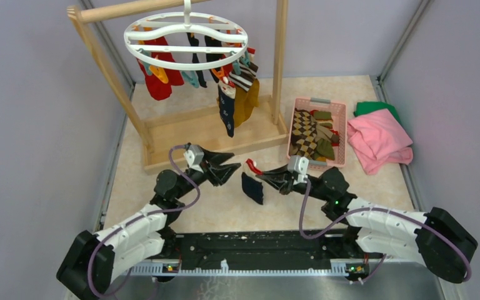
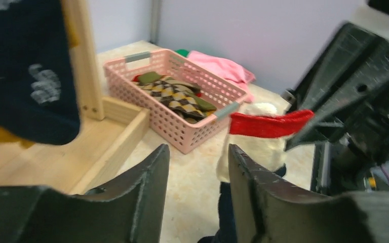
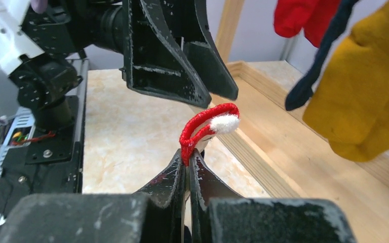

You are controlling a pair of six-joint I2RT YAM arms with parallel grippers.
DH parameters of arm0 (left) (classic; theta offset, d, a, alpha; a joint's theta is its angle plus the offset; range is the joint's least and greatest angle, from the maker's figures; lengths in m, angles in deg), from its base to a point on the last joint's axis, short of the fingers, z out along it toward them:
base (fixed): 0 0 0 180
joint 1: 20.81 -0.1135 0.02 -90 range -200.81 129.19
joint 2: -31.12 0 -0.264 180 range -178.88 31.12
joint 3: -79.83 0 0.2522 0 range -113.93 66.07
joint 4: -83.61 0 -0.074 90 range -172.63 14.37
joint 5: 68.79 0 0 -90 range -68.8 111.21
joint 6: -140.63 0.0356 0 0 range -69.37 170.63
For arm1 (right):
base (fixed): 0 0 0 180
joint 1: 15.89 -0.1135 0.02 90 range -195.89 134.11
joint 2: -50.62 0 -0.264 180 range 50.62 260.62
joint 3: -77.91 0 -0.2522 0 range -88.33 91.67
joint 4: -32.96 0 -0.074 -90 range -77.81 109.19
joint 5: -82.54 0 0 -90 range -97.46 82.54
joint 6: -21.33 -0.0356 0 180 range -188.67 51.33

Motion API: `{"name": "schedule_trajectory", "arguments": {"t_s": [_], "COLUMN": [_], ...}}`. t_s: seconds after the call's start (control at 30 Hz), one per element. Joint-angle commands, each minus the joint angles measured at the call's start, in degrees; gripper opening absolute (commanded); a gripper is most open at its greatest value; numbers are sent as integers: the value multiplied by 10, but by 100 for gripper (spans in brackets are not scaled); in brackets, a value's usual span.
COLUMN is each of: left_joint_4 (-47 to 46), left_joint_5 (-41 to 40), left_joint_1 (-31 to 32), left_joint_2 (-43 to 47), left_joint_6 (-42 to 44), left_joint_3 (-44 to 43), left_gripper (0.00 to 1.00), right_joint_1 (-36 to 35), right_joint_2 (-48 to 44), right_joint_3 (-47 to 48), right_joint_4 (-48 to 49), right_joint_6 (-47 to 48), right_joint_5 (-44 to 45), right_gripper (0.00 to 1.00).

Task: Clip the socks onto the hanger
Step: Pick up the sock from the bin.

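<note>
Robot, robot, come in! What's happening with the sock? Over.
Right pincer shut on red-cuffed sock. Left pincer open, near cuff. Hanger behind, several socks clipped. No blocker seen.

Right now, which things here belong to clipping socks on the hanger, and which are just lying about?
Job: hanger, hung socks, sock held in the right gripper, argyle socks in the pink basket, open left gripper.
Lying about: pink cloth, green cloth.
</note>
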State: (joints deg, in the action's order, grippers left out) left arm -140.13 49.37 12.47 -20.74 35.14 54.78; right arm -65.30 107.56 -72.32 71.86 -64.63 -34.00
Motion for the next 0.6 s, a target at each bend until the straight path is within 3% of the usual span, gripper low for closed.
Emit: {"name": "schedule_trajectory", "arguments": {"t_s": [0.0,0.07,0.13,0.4,0.57], "left_joint_4": [102,178,237,463,569], "left_joint_5": [-72,-83,-89,-76,-177], "left_joint_1": [-42,-59,-69,-82,-83], "left_joint_2": [37,65,82,115,121], "left_joint_6": [-94,-124,-142,-138,-111], "left_joint_3": [-44,-66,-99,-268,-383], "left_gripper": [61,87,98,99,98], "right_joint_1": [-8,-8,-8,-8,-8], "right_joint_2": [-15,-14,-9,26,42], "right_joint_3": [38,42,49,87,102], "right_joint_4": [-18,-19,-23,-28,-18], "right_joint_6": [-53,-62,-71,-92,-102], "right_joint_5": [96,121,137,159,151], "right_gripper": [0,0,0,0,0]}}
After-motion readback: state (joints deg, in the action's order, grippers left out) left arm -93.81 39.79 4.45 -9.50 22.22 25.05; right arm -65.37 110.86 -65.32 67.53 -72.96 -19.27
